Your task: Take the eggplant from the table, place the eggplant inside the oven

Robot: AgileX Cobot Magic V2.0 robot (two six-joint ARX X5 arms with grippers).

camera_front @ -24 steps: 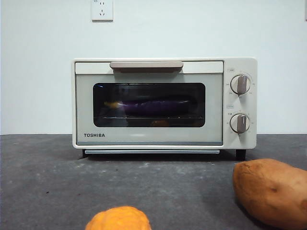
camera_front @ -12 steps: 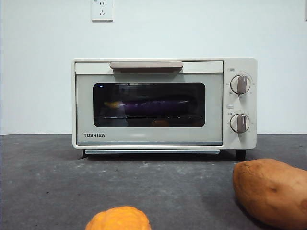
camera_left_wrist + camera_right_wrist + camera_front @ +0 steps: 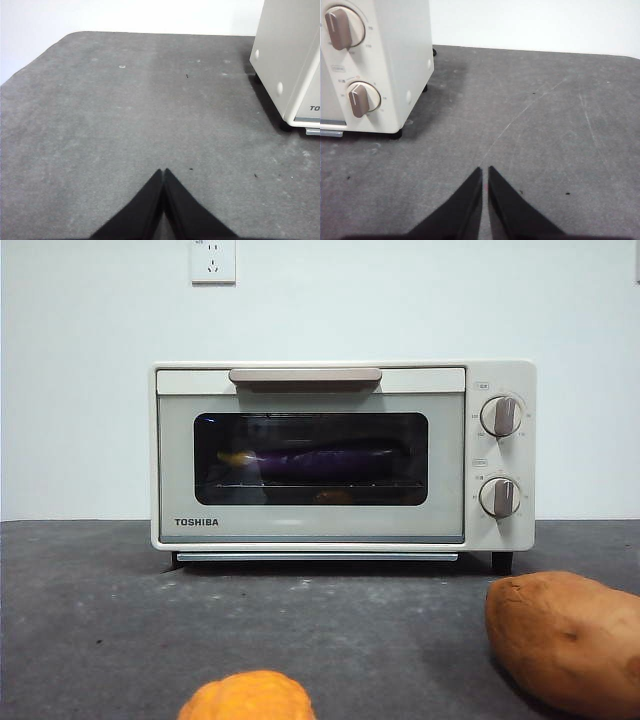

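Note:
The dark-purple eggplant [image 3: 320, 462] lies lengthwise on the rack inside the cream oven [image 3: 340, 455], seen through the glass of the closed door. Neither arm appears in the front view. My left gripper [image 3: 163, 172] hangs shut over bare grey table [image 3: 100, 125], off the oven's [image 3: 290, 55] left side and clear of it. Over the table [image 3: 545, 125] on the other side, my right gripper [image 3: 485, 170] is shut and holds nothing, a little away from the oven's [image 3: 385, 65] knob end.
A brown sweet potato [image 3: 565, 640] lies at the front right of the table. The orange corn cob's end [image 3: 247, 697] pokes up at the front edge. A wall socket [image 3: 213, 260] is on the white wall behind.

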